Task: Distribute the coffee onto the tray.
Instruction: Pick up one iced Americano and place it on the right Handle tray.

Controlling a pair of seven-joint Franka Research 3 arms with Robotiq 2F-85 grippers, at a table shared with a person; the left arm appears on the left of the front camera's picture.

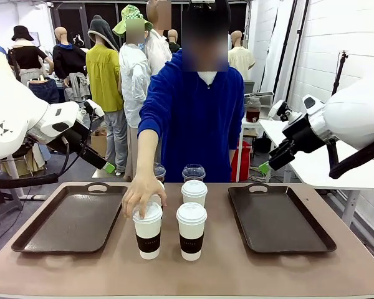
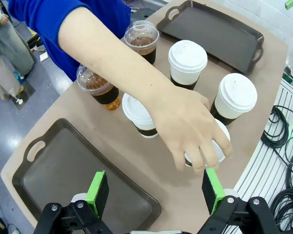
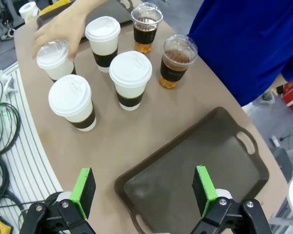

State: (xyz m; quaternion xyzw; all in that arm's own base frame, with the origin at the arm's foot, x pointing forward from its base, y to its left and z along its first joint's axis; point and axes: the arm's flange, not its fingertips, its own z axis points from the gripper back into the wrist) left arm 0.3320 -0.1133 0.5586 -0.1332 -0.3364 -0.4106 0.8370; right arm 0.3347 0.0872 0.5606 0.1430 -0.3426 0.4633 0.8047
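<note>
- Coffee cups [image 1: 191, 230], six in all, stand bunched at the middle of the table [image 1: 237, 274], on its brown top between two trays.
- Nearest the robot, two lidded white paper cups [image 3: 71, 100] in dark sleeves stand side by side; a person's hand [image 1: 143, 196] rests fingers-down on the lid of the one at 9 o'clock.
- Behind them stands a second pair of the same cups, the 9 o'clock one largely hidden by that hand in the front view.
- At 12 o'clock of the group, two clear dome-lidded iced coffees [image 1: 194, 172] stand near the far edge.
- The dark left tray [image 1: 71, 218] lies at 9 o'clock of the cups and the right tray [image 1: 277, 218] at 3 o'clock, both apart from them.
- Raised over the 9 o'clock side, the left gripper [image 2: 155, 191] has its jaws spread, green pads gripping nothing.
- Over the 3 o'clock side, the right gripper [image 3: 143, 190] hangs the same way, jaws spread wide.
- The person [image 1: 193, 118], in a blue top, stands at 12 o'clock.
</note>
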